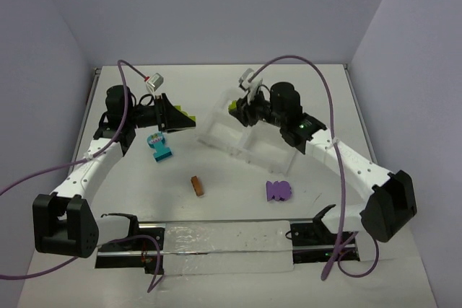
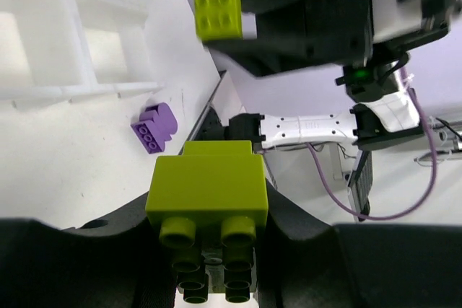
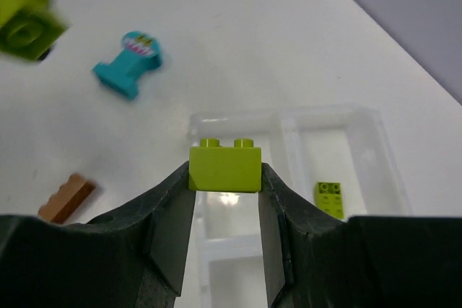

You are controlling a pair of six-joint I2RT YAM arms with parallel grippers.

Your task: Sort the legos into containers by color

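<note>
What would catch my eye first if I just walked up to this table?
Both black grippers pinch a lime green brick at once: the left gripper holds one lime brick left of the white tray, and the right gripper holds a second lime brick over that tray. On the table, nearer the arms, lie a teal brick, an orange-brown brick and a purple brick.

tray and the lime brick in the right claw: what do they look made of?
Lime brick in the right claw: most likely hard moulded plastic. It is opaque and smooth with a slight sheen, crisp edges and round studs. Tray: probably thin plastic. It is whitish and translucent, its walls let light through, and the rim looks glossy.
</note>
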